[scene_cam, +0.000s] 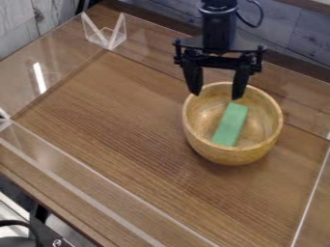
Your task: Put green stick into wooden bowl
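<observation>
My pincer (218, 87) stands wide and holds nothing at the upper right of the frame, and with the stick (231, 125) lying inside the bowl (200, 139), I judge my task done, save perhaps drawing away.

We see the bowl (199, 134) as light tan wood, smooth, with a soft sheen inside. Green stick (231, 125): flat-faced, looks smooth and mostly matt; we can't tell whether plastic or painted wood. Tabletop (134, 123) is brown wood or wood-look, visible grain, low satin shine. Gripper (217, 85) reads black and mostly matt, likely metal or plastic, too small for us to say which. Clear, glossy piece (106, 35) at the upper left looks like transparent plastic. Black cable (261, 13) up top has a smooth, rubbery-looking skin. Dark backdrop at upper right is too blurred for us to call.
</observation>
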`<action>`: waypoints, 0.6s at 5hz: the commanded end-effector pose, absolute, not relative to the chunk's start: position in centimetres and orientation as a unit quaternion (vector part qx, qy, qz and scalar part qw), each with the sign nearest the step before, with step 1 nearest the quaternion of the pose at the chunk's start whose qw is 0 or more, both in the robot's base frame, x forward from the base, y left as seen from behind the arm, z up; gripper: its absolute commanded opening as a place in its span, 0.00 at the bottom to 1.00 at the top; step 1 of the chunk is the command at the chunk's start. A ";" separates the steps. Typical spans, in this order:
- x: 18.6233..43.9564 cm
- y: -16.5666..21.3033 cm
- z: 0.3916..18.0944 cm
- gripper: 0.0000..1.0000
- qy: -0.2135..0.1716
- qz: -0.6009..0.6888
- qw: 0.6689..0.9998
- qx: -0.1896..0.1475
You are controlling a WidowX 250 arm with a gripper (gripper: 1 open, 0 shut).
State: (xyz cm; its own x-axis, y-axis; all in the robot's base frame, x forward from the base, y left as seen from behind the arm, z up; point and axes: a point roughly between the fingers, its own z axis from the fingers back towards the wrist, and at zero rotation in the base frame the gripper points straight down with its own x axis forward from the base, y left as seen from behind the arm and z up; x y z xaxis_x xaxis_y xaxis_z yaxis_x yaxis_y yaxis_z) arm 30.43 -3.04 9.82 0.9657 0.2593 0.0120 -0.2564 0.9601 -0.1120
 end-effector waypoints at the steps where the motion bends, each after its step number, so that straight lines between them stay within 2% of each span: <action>1: 30.7 -2.8 11.8 1.00 -0.048 0.133 0.988 -0.062; 3: 30.6 -2.8 11.7 1.00 -0.050 0.132 0.988 -0.062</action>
